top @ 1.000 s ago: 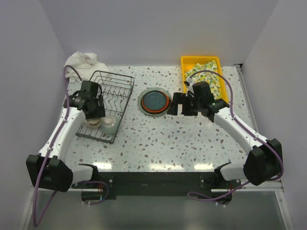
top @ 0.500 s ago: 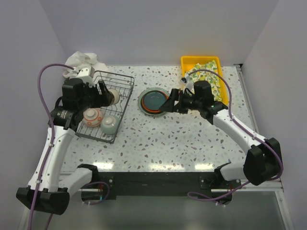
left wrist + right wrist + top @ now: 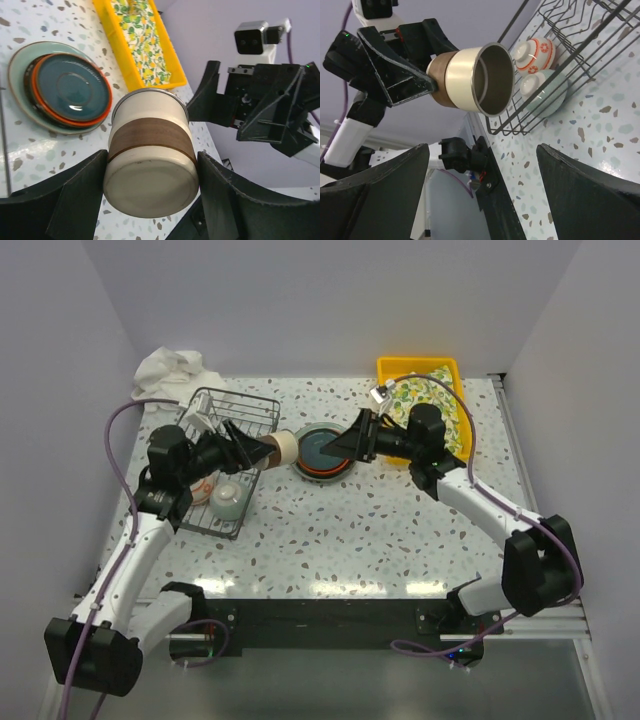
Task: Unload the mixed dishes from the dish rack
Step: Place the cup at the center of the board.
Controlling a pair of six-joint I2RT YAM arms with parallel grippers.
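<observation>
My left gripper [image 3: 268,448] is shut on a whitish cup with a brown band [image 3: 284,446], held on its side in the air between the dish rack [image 3: 250,412] and a stack of plates [image 3: 322,452]. The left wrist view shows the cup's base [image 3: 150,165] pinched between both fingers [image 3: 80,195]. My right gripper [image 3: 346,442] stands open above the plates, facing the cup's mouth [image 3: 492,80] with a gap between them. In the rack remain a red-white patterned bowl [image 3: 535,54] and a pale green bowl [image 3: 546,92].
The plate stack has a dark teal plate on an orange one on a pale green one [image 3: 20,95]. A yellow tray [image 3: 400,368] with lemon-print cloth stands at the back right. A crumpled white cloth [image 3: 170,368] lies behind the rack.
The left arm has lifted the cup out of the rack and carried it right, toward the plates. The right gripper has swung left and turned to face it.
</observation>
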